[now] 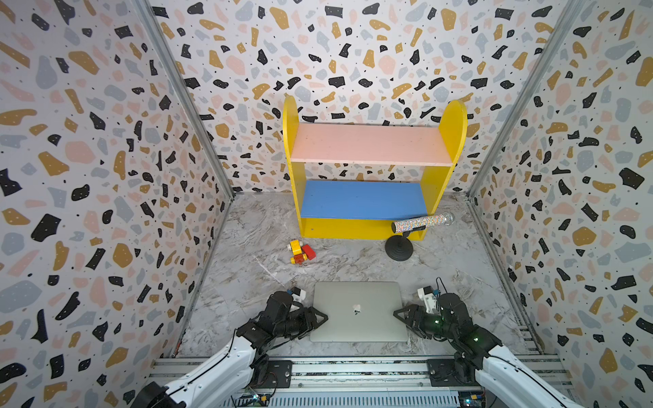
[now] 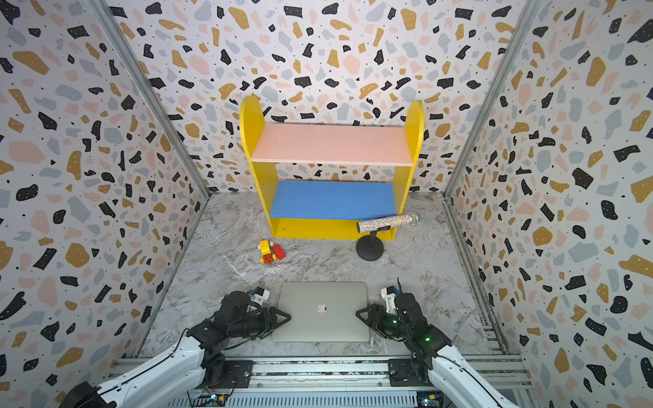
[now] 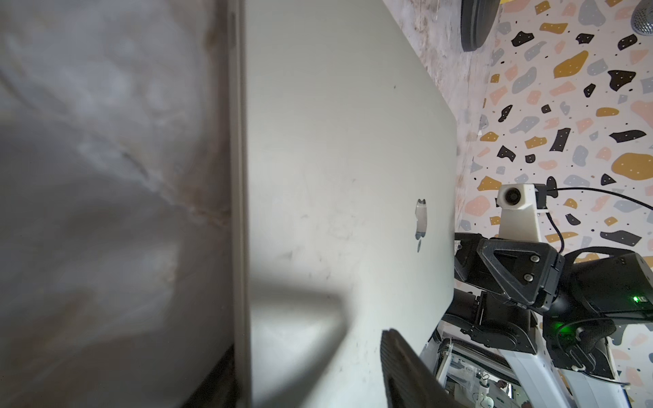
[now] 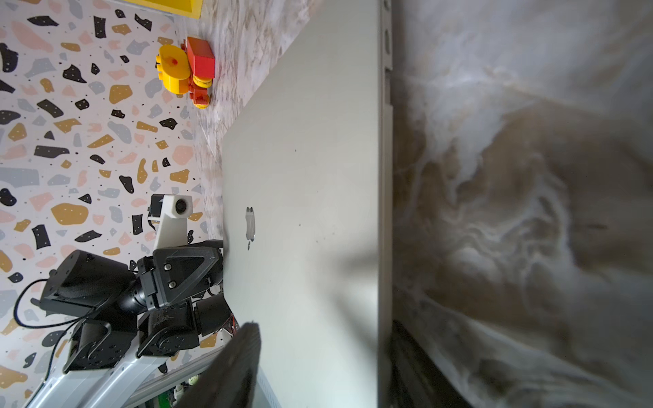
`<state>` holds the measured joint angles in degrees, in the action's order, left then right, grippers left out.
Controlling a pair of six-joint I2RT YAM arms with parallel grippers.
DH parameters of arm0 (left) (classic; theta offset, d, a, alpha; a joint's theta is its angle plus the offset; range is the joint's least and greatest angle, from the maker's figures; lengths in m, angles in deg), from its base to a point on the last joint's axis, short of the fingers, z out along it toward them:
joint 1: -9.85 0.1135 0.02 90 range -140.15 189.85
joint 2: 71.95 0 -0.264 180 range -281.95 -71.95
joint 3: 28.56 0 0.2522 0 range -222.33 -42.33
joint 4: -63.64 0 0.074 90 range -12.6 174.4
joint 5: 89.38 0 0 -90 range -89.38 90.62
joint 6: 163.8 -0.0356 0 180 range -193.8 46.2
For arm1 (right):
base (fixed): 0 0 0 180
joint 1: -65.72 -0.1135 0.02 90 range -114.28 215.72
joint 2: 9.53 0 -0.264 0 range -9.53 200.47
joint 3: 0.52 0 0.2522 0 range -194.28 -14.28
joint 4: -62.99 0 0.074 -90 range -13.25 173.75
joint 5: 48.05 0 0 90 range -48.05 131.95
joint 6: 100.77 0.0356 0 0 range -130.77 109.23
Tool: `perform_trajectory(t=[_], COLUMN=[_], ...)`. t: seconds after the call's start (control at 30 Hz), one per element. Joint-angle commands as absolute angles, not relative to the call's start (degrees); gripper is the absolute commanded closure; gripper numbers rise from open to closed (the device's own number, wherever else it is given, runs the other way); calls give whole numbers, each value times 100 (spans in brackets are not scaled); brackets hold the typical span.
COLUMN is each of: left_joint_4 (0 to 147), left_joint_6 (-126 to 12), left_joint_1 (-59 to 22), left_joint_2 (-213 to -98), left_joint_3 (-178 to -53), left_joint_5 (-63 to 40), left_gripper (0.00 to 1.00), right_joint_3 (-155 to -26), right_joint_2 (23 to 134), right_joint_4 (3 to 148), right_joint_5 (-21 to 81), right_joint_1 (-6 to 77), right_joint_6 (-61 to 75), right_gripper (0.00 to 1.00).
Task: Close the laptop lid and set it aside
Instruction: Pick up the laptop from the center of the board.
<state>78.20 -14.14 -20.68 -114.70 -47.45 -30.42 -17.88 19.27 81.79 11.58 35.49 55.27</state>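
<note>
At the front edge of the table [image 1: 254,268] the laptop [image 1: 358,328] lies with its lid [image 1: 357,296] shut. The left gripper [image 1: 323,317] and right gripper [image 1: 396,313] straddle its side edges, jaws spread, not pinching. An uneven squeeze could tilt the thin, smooth laptop and let it slip.

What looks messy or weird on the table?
Not much. The laptop lies shut, flat and straight. The only stray is the brick toy: it sits loose on the table in front of the shelf, and it may be tipped on its side, though that is hard to tell.
</note>
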Motion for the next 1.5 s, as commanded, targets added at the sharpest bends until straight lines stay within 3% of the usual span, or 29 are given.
perform_trajectory(t=[0.0, 0.53, 0.7, 1.07, 1.47], left_joint_4=[7678, 7413, 7362, 7348, 7347], left_joint_6=[-1342, -1003, -723, -11, 19], left_joint_1=[-2043, -1979, -1985, -1983, -1983], left_joint_2=[-11367, -10959, -10505, -9502, -9117], left_joint_3=[-4707, -4639, -4628, -4660, -5369], left_joint_5=[-3225, -3373, -3350, -3015, -2752], left_gripper=[50, 62, 70, 87, 89], right_joint_3=[-1850, -1848, -1968, -2486, -3321], right_joint_2=[1833, 1828, 1703, 1491, 1538], right_joint_4=[7428, 6926, 6898, 7105, 7421], right_joint_5=[708, 529, 500, 518, 548], right_joint_1=[3511, 3510, 3513, 3509, 3513], right_joint_6=[5661, 5885, 6057, 6279, 6296], right_gripper=[48, 88, 98, 100, 100])
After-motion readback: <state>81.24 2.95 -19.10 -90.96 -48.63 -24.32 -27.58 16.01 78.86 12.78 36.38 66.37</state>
